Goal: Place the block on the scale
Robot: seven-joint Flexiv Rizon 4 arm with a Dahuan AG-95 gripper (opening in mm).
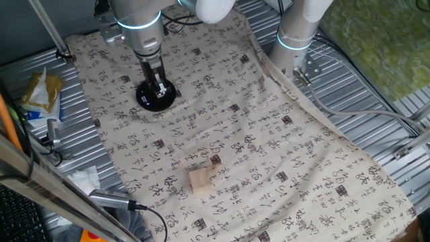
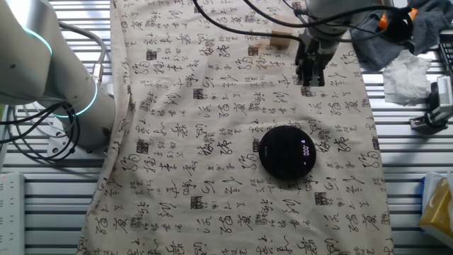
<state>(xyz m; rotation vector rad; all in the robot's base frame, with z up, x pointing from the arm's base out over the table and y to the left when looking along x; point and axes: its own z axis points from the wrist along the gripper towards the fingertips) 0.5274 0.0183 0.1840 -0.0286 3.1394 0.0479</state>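
Observation:
The block (image 1: 201, 180) is a pale wooden cube lying on the printed cloth near the front of one fixed view; in the other fixed view the block (image 2: 281, 40) lies at the far edge. The scale (image 1: 156, 96) is a flat black disc further back on the cloth, and in the other fixed view the scale (image 2: 287, 151) shows a lit readout. My gripper (image 1: 160, 89) hangs above the cloth with its fingers pointing down. From the other side the gripper (image 2: 309, 78) is between the block and the scale, touching neither. Its fingers stand close together and hold nothing.
A second robot base (image 1: 296, 37) stands at the cloth's back right. Cables (image 2: 233, 18) trail over the cloth near the block. Crumpled tissue (image 2: 407, 71), a dark tool (image 2: 432, 117) and a yellow packet (image 1: 41, 94) lie on the ribbed metal table (image 1: 376, 87) beside the cloth.

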